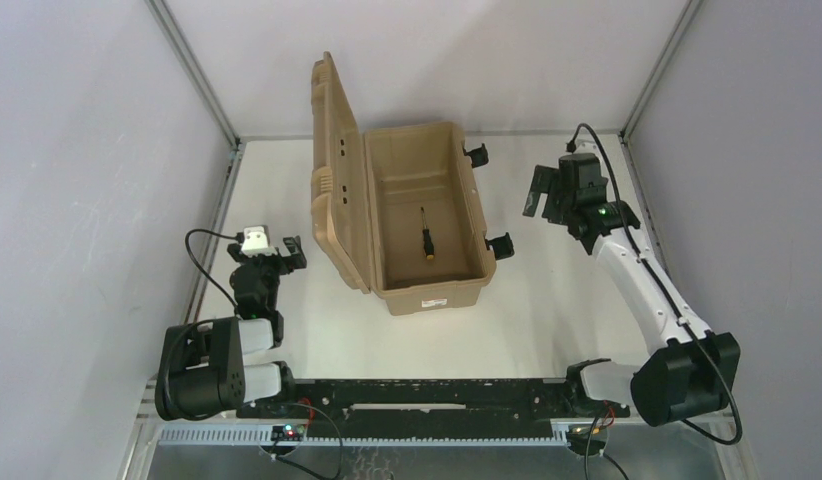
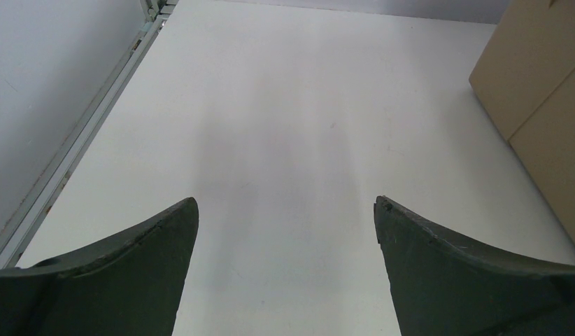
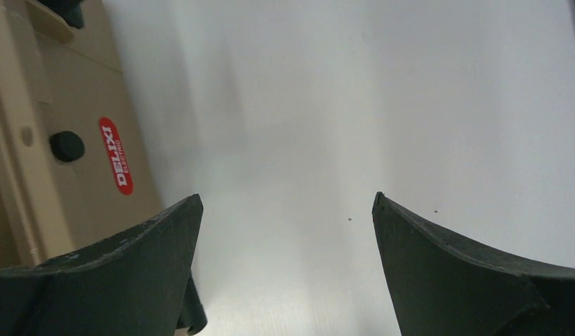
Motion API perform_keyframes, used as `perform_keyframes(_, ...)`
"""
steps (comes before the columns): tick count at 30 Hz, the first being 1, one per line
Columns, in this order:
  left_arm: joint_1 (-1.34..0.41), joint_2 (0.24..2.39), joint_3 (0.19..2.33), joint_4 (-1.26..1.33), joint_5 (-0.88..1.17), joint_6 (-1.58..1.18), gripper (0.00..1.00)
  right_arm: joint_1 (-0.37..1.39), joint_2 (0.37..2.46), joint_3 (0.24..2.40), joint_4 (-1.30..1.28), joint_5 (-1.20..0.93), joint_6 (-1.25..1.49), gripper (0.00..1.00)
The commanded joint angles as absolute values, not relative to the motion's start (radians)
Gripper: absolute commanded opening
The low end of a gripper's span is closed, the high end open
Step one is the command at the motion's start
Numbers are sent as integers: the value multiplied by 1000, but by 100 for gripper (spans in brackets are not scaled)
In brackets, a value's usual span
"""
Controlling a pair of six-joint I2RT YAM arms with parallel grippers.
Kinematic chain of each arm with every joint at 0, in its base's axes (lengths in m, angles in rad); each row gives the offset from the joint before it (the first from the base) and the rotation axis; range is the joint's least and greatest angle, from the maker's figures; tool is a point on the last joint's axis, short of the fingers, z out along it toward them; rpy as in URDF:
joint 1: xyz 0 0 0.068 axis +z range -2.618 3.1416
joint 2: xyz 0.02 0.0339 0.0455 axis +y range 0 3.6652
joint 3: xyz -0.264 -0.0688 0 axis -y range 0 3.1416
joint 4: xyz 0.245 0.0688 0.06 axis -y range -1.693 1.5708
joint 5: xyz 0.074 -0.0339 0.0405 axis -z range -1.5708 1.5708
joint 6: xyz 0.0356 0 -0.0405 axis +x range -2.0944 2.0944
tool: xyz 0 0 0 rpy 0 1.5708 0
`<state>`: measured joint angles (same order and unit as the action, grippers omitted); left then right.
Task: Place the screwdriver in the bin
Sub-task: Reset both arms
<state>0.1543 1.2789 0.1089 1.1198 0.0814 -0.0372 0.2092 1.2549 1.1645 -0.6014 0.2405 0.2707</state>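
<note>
The tan bin (image 1: pixel 467 215) stands in the middle of the table with its lid (image 1: pixel 337 180) swung open to the left. The small screwdriver (image 1: pixel 424 237), black handle with an orange-yellow end, lies on the bin's floor. My left gripper (image 1: pixel 274 256) is open and empty, left of the bin; its wrist view shows bare table between the fingers (image 2: pixel 152 252) and the bin's side (image 2: pixel 543 105) at the right. My right gripper (image 1: pixel 545 192) is open and empty, right of the bin; its wrist view shows the bin's wall (image 3: pixel 82 140) with a red sticker (image 3: pixel 115 155).
Two black latches (image 1: pixel 476 154) (image 1: pixel 501 245) hang off the bin's right side, near my right gripper. Grey walls and metal frame rails (image 1: pixel 212 240) enclose the white table (image 1: pixel 547 300) on left, back and right.
</note>
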Motion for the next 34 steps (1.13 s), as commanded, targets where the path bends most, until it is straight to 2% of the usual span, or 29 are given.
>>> perform_keyframes(1, 149, 1262, 148, 1153, 77, -38, 100, 181, 1253, 1079, -436, 184, 225, 100)
perform_keyframes(14, 149, 1262, 148, 1154, 77, -38, 100, 158, 1298, 787, -87, 83, 221, 100)
perform_keyframes(34, 149, 1262, 147, 1153, 77, -38, 100, 159, 1269, 739, -19, 50, 241, 100)
